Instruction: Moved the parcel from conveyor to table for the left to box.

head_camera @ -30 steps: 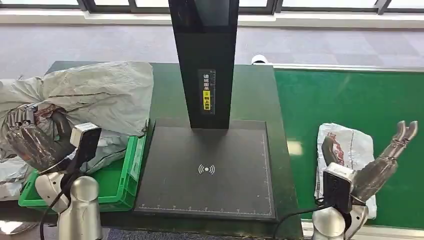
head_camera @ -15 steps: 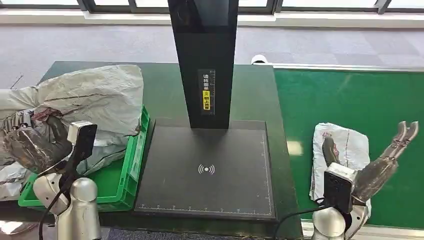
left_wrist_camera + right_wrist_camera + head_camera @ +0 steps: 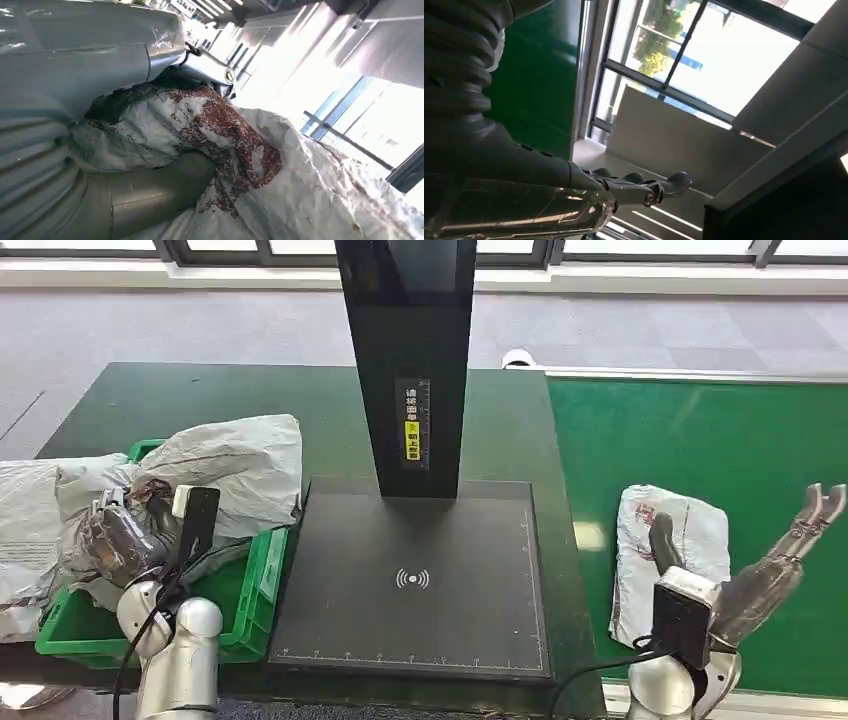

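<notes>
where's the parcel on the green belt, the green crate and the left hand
parcel on the conveyor [image 3: 690,530]: head view, bare upper middle of the bag.
green crate [image 3: 262,570]: head view, its right wall.
left hand [image 3: 118,538]: head view, middle of the hand, gripping a grey parcel.

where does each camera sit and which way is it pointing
Head view: high on the body, looking forward and down at the table, conveyor and crate; both arms show.
Left wrist view: behind the left hand, looking along it at the parcel it grips.
Right wrist view: behind the right hand, angled up at the windows.
Shared: head and left wrist views show the gripped parcel.
</notes>
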Controlling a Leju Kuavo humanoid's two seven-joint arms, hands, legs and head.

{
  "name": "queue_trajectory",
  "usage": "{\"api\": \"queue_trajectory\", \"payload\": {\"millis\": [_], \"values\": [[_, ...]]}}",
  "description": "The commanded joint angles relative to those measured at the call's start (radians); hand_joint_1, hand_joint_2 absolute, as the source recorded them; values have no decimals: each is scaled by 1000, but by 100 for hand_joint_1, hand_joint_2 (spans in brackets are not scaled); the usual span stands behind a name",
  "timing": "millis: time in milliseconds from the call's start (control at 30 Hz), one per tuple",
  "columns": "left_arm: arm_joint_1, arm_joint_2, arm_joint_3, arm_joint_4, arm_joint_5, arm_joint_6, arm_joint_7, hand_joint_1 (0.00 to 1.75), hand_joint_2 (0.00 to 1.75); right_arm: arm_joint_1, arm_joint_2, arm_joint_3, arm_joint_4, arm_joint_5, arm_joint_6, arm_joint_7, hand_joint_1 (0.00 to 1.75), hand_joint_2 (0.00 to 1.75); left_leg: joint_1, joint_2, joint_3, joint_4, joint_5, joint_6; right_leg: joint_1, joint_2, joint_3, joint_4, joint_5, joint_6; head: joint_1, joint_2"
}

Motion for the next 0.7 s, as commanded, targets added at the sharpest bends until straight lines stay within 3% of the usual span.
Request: {"api": "queue_trajectory", "payload": {"millis": [33,433,467,700], "values": [[-34,38,29,107,13,10,1,175,175,-29,47,-65,-5,-5,0,2,0,175,-1,-1,1,-1,1,0,-1,0,1,0,0,0,0,0],[-24,20,56,43,8,10,6,175,175,-37,47,-63,-3,-7,0,2,0,175,0,0,1,-1,2,0,0,1,0,-1,1,0,0,0],[-17,5,72,16,8,10,-8,159,175,-38,47,-64,-3,-7,0,2,0,175,0,1,1,0,1,0,0,1,0,0,1,0,0,0],[-17,5,72,16,8,10,-8,159,175,-38,47,-64,-3,-7,0,2,0,175,0,0,0,-1,2,0,0,1,0,-1,1,0,0,0]]}}
